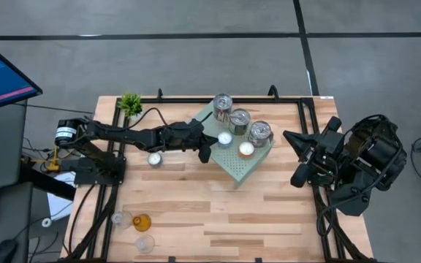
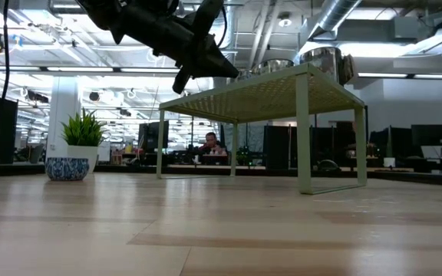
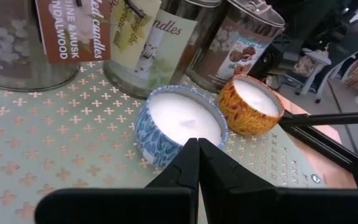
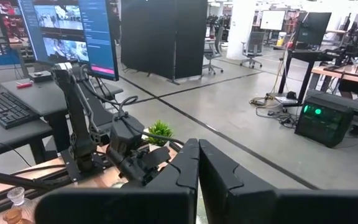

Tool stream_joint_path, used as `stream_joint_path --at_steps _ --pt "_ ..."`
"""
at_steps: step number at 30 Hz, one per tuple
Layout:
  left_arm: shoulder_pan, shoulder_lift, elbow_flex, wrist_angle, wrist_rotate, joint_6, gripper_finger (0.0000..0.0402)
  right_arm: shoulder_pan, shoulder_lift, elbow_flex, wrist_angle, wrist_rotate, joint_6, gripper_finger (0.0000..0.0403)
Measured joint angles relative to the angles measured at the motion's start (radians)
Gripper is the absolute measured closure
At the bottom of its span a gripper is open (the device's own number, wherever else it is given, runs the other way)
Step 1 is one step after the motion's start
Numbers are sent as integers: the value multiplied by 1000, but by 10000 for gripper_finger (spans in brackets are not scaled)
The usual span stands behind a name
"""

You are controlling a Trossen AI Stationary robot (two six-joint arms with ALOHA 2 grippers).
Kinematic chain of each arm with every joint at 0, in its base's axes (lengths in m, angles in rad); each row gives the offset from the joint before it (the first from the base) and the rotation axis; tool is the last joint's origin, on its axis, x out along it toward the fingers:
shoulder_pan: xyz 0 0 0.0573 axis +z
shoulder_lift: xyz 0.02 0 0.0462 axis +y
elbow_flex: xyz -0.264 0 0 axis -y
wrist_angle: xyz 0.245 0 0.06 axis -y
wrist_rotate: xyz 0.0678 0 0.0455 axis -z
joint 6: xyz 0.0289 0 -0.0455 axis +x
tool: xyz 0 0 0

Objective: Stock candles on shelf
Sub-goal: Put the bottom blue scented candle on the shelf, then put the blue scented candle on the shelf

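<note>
The left gripper (image 1: 205,153) hangs at the near-left edge of the shelf (image 1: 236,169), its jaws pressed fully together and holding nothing. Just ahead of the jaws, on the perforated shelf top, sits a blue-patterned candle (image 3: 180,123) with white wax; just beyond it and touching or nearly touching it stands an orange-patterned candle (image 3: 250,104). Farther ahead of the jaws, three silver tin candles (image 1: 240,120) with paper labels stand in a row along the shelf's far edge. Behind the jaws, beside the left arm, another blue-patterned candle with white wax stands on the wooden surface. Well behind and off to the side, near the surface's front-left corner, small glass holders (image 1: 121,219) and an amber one (image 1: 142,222) stand together.

The right gripper (image 1: 297,178) waits beyond the shelf's right side, jaws shut and empty.
</note>
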State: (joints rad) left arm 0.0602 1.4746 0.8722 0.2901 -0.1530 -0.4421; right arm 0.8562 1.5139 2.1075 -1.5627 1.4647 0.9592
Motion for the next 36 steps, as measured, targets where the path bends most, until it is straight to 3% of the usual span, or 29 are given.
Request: stream_joint_path --at_steps 13,21,27,36 --pt "26 -1 0 6 29 19 400 0 0 0 0 1 0 402" --pt "4 -73 0 -152 48 19 400 0 0 0 3 1 0 402" --pt "4 9 0 -84 48 18 400 0 0 0 3 1 0 402" --pt "36 26 1 -26 52 13 400 0 0 0 0 1 0 402"
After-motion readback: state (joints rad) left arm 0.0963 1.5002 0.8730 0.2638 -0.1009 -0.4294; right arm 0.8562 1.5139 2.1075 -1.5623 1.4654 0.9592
